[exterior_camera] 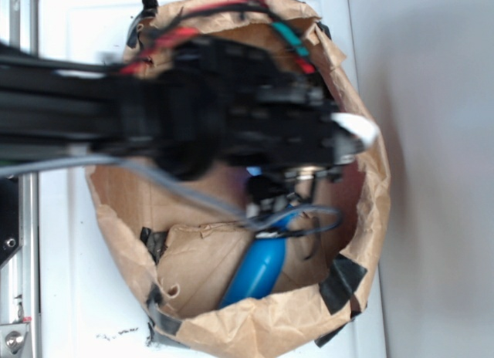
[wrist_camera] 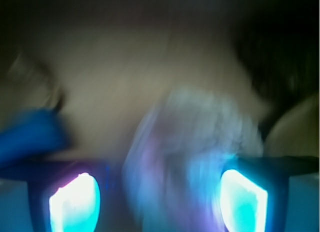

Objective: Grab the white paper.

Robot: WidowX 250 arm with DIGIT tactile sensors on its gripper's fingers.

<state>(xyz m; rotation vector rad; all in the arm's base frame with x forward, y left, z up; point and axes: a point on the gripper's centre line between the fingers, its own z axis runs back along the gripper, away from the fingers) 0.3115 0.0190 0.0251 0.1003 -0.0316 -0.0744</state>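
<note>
Pincer (wrist_camera: pixel 160 197): fingers spread wide, white paper (wrist_camera: pixel 192 152) between them; contact not discernible through blur. Blue bottle (exterior_camera: pixel 258 269) lying inside brown paper bag (exterior_camera: pixel 255 327).

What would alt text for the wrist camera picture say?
Blurred close-up: a pale crumpled ball, the white paper, sits between the robot hand's two glowing fingertips, which stand apart on either side. A blue bottle shows at left, over brown paper.
</note>
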